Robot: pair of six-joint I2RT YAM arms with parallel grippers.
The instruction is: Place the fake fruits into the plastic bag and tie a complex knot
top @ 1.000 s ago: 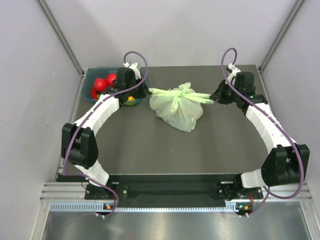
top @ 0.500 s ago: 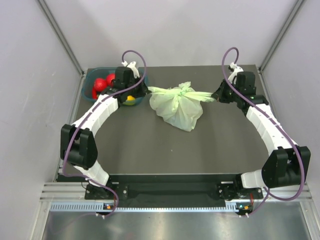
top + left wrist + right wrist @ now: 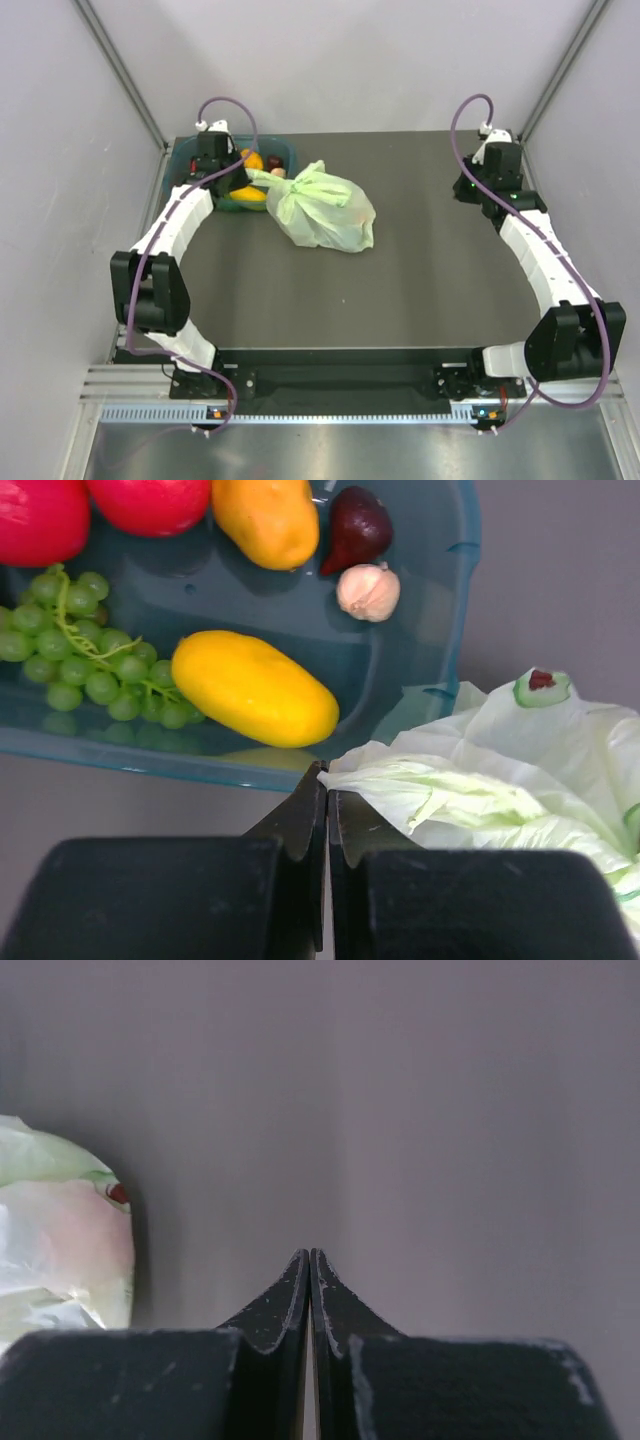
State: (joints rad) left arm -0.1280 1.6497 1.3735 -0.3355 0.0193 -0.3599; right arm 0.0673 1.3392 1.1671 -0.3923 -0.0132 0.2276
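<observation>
Nearest us on the dark table (image 3: 400, 300) nothing is being handled; both arms reach out towards the far half. From the table's middle, the plastic bag (image 3: 325, 212) lies at about 11 o'clock, slumped on its side and bulging, with something red showing faintly through the film.

At about 2 o'clock, well apart from the bag, the right gripper (image 3: 309, 1272) hangs over bare table, its two fingers pressed together with nothing between them.

From the bag's 10 o'clock corner a twisted handle strip (image 3: 262, 177) runs to the left gripper (image 3: 327, 798), whose fingers are clamped on the end of that strip just beside the near rim of the teal tub (image 3: 445, 610).

Farthest, at 10 o'clock, the tub holds a yellow mango (image 3: 252, 688), green grapes (image 3: 80, 640), red apples (image 3: 150, 500), an orange fruit (image 3: 268, 518), a dark one (image 3: 358, 528) and a small pale one (image 3: 368, 590).
</observation>
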